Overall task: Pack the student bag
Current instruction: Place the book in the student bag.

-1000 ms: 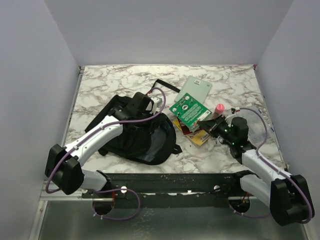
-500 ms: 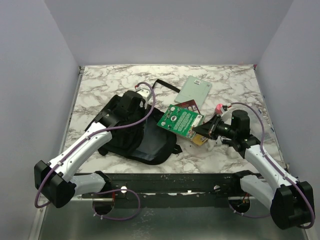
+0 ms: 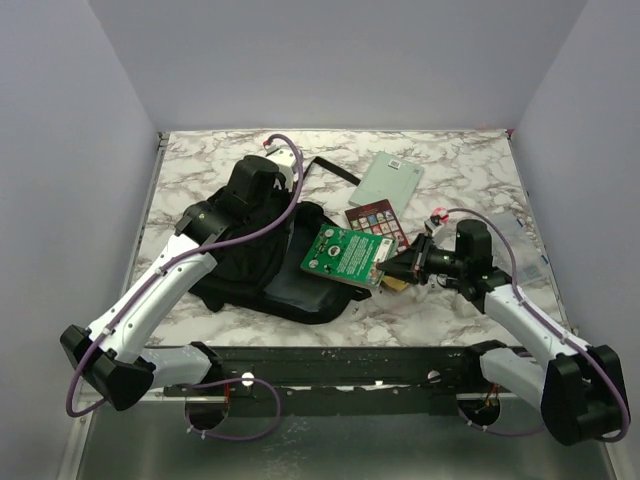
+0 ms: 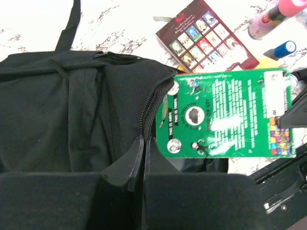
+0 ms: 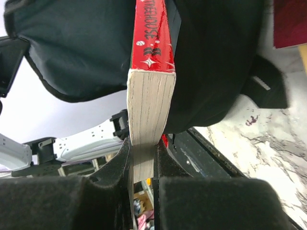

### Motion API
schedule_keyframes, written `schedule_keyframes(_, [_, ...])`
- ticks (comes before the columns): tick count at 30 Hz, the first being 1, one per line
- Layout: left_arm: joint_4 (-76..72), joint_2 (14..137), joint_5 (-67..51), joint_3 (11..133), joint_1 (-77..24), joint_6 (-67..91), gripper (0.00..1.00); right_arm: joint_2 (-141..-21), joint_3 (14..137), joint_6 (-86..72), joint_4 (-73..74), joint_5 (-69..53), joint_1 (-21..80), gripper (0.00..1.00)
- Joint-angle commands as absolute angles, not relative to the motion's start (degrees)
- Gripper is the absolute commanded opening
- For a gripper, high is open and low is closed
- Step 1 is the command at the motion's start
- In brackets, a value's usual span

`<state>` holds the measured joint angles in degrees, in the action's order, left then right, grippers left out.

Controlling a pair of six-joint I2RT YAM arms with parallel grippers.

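Top external: the large soft black fabric backpack (image 3: 285, 290) lies slumped mid-left on the white marbled table (image 3: 200, 170), with one black strap (image 3: 335, 170) trailing toward the far side. The right gripper (image 3: 390, 272) holds a green-covered paperback book (image 3: 345, 255) by its near edge, the far end over the bag. A dark red book with a grid of small pictures (image 3: 375, 218) and a pale grey-green book (image 3: 390, 180) lie beyond.

Left wrist: the left gripper (image 4: 139, 165) has its fingers almost together, pinching a fold of bag fabric just below the open zip (image 4: 151, 103). The green book's corner sits at that gap.

Right wrist: the fingers are clamped flat on the page block, and the red spine (image 5: 151, 36) leads in between black folds.

Judgement: insertion is in hand. Lift the pinched lip higher to widen the mouth, feed the book spine-first along the zip line, watch the corners on the teeth, and let go only once most of the book is inside. The fabric is limp, so it will likely sag shut if the lip drops
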<state>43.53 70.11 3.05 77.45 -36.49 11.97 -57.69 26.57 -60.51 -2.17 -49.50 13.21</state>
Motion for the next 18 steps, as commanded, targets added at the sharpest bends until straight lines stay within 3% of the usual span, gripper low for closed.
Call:
schedule_keyframes(1, [40.52, 69.28, 1.19, 78.53, -36.65, 11.94, 0.0, -60.92, 26.28, -68.15, -16.61, -52.71, 17.52, 0.0])
schedule_keyframes(6, [36.38, 67.74, 0.64, 74.18, -36.63, 10.77, 0.0, -69.47, 30.48, -72.7, -25.4, -49.76, 24.84, 0.0])
schedule_keyframes(18, [32.21, 63.32, -2.0, 69.72, -36.59, 9.69, 0.0, -92.03, 41.34, -76.81, -39.72, -42.71, 30.38, 0.0])
